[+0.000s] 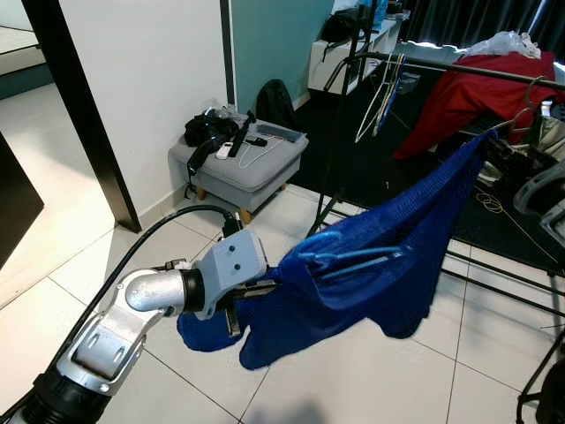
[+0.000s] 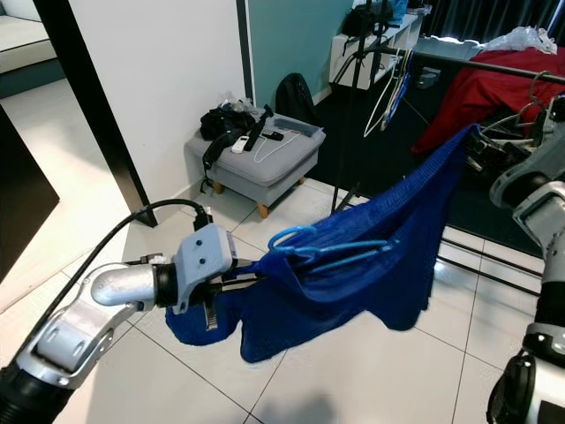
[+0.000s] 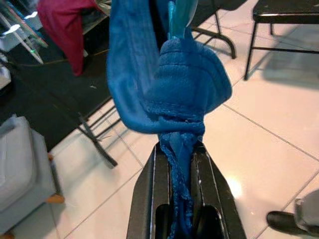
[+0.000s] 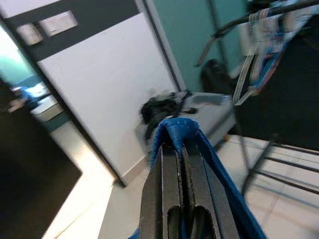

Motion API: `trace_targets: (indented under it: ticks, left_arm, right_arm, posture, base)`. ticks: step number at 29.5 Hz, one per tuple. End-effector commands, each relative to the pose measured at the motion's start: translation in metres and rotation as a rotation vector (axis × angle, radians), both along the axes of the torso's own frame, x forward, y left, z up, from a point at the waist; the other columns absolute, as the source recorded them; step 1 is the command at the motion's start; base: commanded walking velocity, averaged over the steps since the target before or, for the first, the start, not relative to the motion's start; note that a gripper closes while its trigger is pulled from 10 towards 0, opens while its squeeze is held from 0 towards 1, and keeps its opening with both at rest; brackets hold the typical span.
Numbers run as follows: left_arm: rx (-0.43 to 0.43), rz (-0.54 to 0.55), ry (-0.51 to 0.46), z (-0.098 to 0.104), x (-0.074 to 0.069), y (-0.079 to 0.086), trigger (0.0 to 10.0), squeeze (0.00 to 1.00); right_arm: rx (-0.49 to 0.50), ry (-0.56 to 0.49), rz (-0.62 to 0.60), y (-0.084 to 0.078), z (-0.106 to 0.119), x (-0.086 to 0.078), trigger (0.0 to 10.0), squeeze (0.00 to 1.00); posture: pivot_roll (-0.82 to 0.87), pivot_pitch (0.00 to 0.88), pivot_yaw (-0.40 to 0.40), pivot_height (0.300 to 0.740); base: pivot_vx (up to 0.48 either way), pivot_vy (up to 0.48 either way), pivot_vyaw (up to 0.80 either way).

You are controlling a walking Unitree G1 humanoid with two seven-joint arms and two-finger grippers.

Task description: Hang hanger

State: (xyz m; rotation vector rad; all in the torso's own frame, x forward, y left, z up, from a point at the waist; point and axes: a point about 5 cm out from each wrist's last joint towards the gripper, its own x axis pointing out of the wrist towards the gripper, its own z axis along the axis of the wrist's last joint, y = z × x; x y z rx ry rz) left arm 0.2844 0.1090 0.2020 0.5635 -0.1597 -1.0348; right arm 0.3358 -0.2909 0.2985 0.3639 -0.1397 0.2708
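A deep blue knitted garment (image 1: pixel 371 265) hangs stretched in the air between the two arms, sagging in the middle over the white tiled floor (image 1: pixel 371 371). The left pincer (image 3: pixel 180 172), at about eight o'clock in the head views, is clamped on a bunched edge of the cloth; its wrist view has the blue fabric pinched between the two black fingers (image 3: pixel 149 199). The right pincer (image 4: pixel 180 149) holds the far corner of the garment high at about two o'clock, its fingers closed with the blue cloth draped over their tips.

A light blue plastic hanger (image 2: pixel 331 252) lies inside the garment at the centre of the scene, its hook (image 2: pixel 287 237) curling out towards the left arm and its bar running along the fold of fabric. The hanger is not on any rail; it is carried within the cloth.

Behind, from twelve to two o'clock, stands a black metal clothes rack (image 1: pixel 424 62) with several thin wire hangers (image 1: pixel 381 97) dangling from its rail and a red cloth (image 1: pixel 468 102) lying on things behind it. At eleven o'clock a grey upholstered footstool (image 1: pixel 243 163) sits against the white wall (image 1: pixel 150 79), carrying a black bag (image 1: pixel 207 131) and a white remote (image 1: pixel 228 150).
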Motion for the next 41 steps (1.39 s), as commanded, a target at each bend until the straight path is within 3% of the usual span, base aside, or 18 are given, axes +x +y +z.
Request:
trace_targets:
  ticks: [1,3,6,8,22,30,33,36,41]
  left_arm:
    - [0.006,0.007,-0.008,0.001,0.002,-0.002,10.0,0.00]
    - [-0.006,0.081,-0.032,0.003,0.010,-0.003,10.0,0.00]
    - [-0.021,0.127,-0.043,0.004,0.016,-0.003,10.0,0.00]
    - [-0.068,0.222,-0.074,0.010,0.026,-0.002,10.0,0.00]
    - [-0.084,0.350,-0.143,0.018,0.040,0.004,10.0,0.00]
    - [-0.095,0.493,-0.189,0.026,0.055,0.017,10.0,0.00]
    - [-0.122,0.520,-0.195,0.030,0.057,0.017,10.0,0.00]
    - [-0.169,0.548,-0.203,0.034,0.059,0.015,10.0,0.00]
    - [-0.210,0.530,-0.184,0.035,0.059,0.008,10.0,0.00]
  right_arm:
    - [-0.001,-0.010,0.026,0.005,0.003,-0.001,0.0,0.00]
    - [-0.003,-0.020,0.106,0.029,0.004,0.001,0.0,0.00]
    - [-0.002,-0.021,0.143,0.040,0.003,0.001,0.0,0.00]
    - [0.001,-0.020,0.180,0.056,-0.001,0.004,0.0,0.00]
    - [0.016,-0.014,0.162,0.062,-0.008,0.004,0.0,0.00]
    - [-0.099,0.057,0.308,0.082,-0.030,-0.012,0.0,0.00]
    - [-0.098,0.069,0.305,0.087,-0.035,-0.012,0.0,0.00]
    - [-0.105,0.087,0.324,0.105,-0.045,-0.012,0.0,0.00]
    - [-0.104,0.114,0.334,0.118,-0.057,-0.011,0.0,0.00]
  posture:
    - [-0.09,0.060,-0.043,0.740]
    - [-0.09,0.061,-0.042,0.740]
    - [-0.09,0.061,-0.042,0.740]
    - [-0.09,0.065,-0.044,0.740]
    - [-0.09,0.061,-0.038,0.740]
    - [-0.09,0.059,-0.035,0.740]
    - [-0.09,0.062,-0.033,0.740]
    - [-0.10,0.060,-0.031,0.740]
    - [-0.09,0.062,-0.030,0.740]
  base:
    - [0.000,0.000,0.00]
    - [0.000,0.000,0.00]
    - [0.000,0.000,0.00]
    - [0.000,0.000,0.00]
    - [0.000,0.000,0.00]
    - [0.000,0.000,0.00]
    - [0.000,0.000,0.00]
    - [0.000,0.000,0.00]
    - [0.000,0.000,0.00]
